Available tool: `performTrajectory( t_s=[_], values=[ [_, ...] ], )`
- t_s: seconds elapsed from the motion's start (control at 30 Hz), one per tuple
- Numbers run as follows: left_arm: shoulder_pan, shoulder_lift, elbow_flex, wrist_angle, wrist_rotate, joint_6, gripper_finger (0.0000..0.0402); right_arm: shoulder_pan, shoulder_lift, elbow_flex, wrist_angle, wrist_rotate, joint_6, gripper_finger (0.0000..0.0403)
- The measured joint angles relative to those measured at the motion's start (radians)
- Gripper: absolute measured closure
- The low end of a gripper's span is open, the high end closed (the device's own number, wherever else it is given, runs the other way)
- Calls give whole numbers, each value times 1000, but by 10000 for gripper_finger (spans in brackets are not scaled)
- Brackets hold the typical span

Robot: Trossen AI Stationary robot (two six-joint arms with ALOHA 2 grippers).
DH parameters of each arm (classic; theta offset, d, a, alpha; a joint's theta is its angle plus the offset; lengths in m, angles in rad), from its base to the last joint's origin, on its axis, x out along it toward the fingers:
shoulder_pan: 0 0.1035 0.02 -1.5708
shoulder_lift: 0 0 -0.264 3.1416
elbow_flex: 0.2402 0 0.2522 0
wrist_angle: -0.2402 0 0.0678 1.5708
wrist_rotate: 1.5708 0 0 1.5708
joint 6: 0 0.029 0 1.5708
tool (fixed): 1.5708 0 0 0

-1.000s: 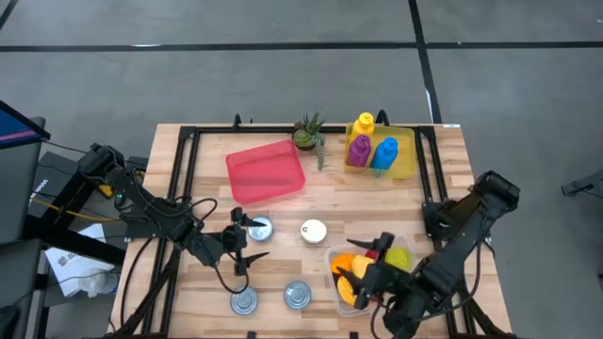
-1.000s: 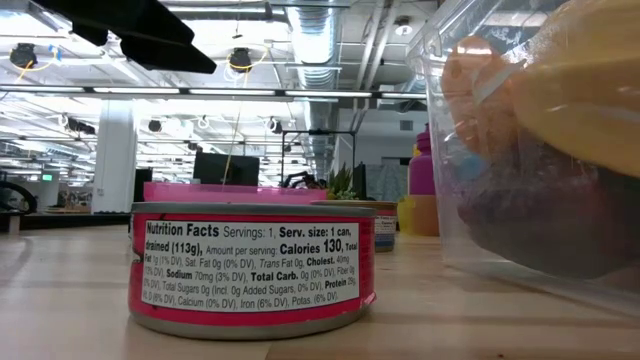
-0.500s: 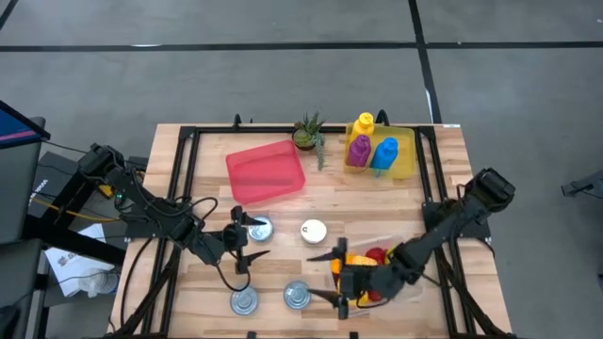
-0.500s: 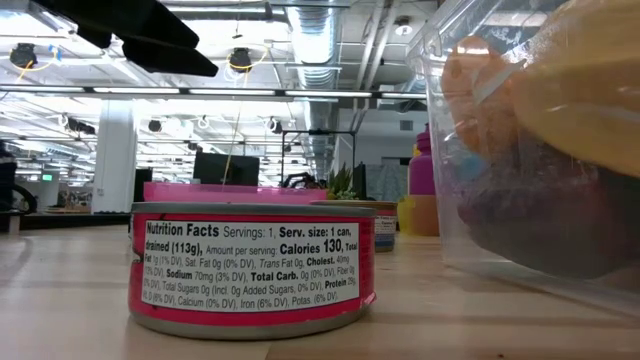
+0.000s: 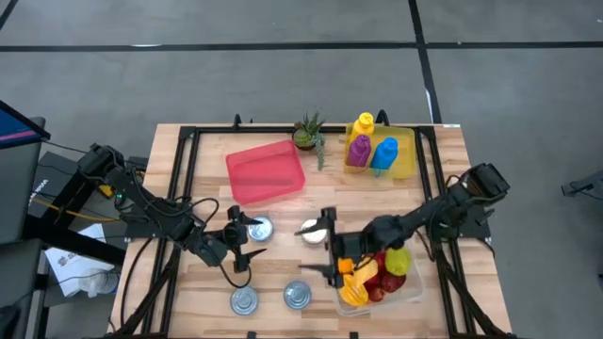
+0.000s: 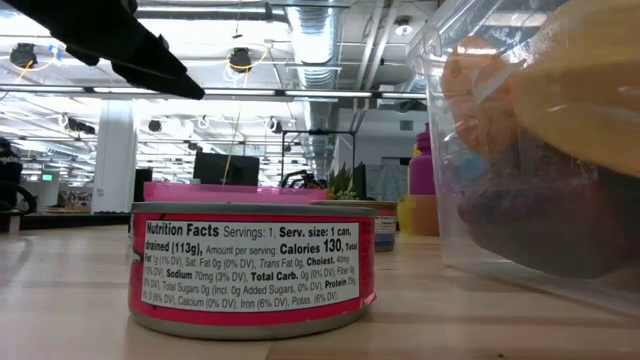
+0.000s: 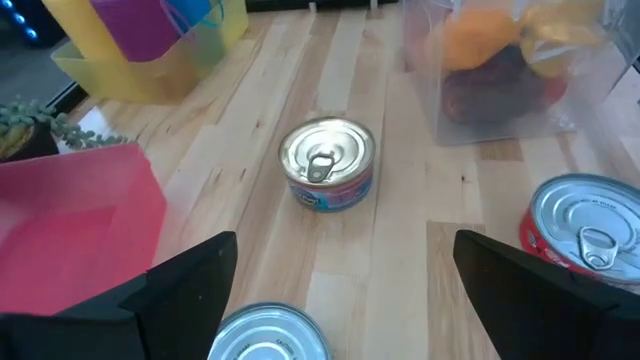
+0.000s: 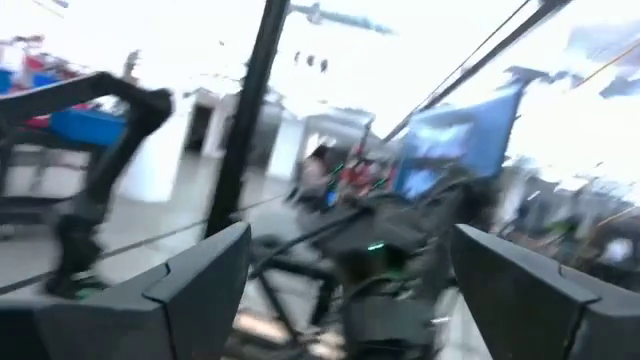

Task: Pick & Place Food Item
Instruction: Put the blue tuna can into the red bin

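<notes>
Wooden surface (image 5: 283, 212) carrying four cans: one (image 5: 314, 231) at centre, one (image 5: 259, 228) at its 9 o'clock, two at 6–7 o'clock near the front edge (image 5: 298, 296) (image 5: 244, 301). Left gripper (image 5: 243, 243) beside the 9 o'clock can, fingers wide, holding nothing. Right gripper (image 5: 326, 247) between centre can and clear food container (image 5: 405, 285) at 4 o'clock, fingers wide, empty. Pink tray (image 5: 266, 172) at 11 o'clock; yellow bin (image 5: 407, 155) with bottles at 1 o'clock.

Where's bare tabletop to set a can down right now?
Free: the strip between the pink tray and the yellow bin, and the wood left of the tray. Crowded: the front, with four cans, the clear food tub and both open grippers.
</notes>
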State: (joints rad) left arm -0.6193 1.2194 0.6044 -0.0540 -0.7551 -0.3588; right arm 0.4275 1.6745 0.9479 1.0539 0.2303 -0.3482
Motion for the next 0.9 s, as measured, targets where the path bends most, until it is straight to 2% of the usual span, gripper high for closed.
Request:
performTrajectory(
  t_s=[0.13,0.33,0.53,0.63,0.77,0.9],
  values=[
    [6,0,0,-23,-4,-30,37,-35,-23,-101,100,3,-53,75],
    [56,0,0,-91,6,-70,37,-53,-207,-278,93,36,-63,75],
    [176,17,1,-107,144,-67,37,-58,-496,-446,-33,120,-69,75],
    [234,52,1,-126,248,-36,37,-66,-605,-494,-103,144,-50,75],
    [272,113,4,-194,350,-25,41,-72,-681,-517,-181,173,-36,75],
    [243,163,53,-354,363,-40,64,-77,-695,-527,-210,189,-48,75]
  ],
)
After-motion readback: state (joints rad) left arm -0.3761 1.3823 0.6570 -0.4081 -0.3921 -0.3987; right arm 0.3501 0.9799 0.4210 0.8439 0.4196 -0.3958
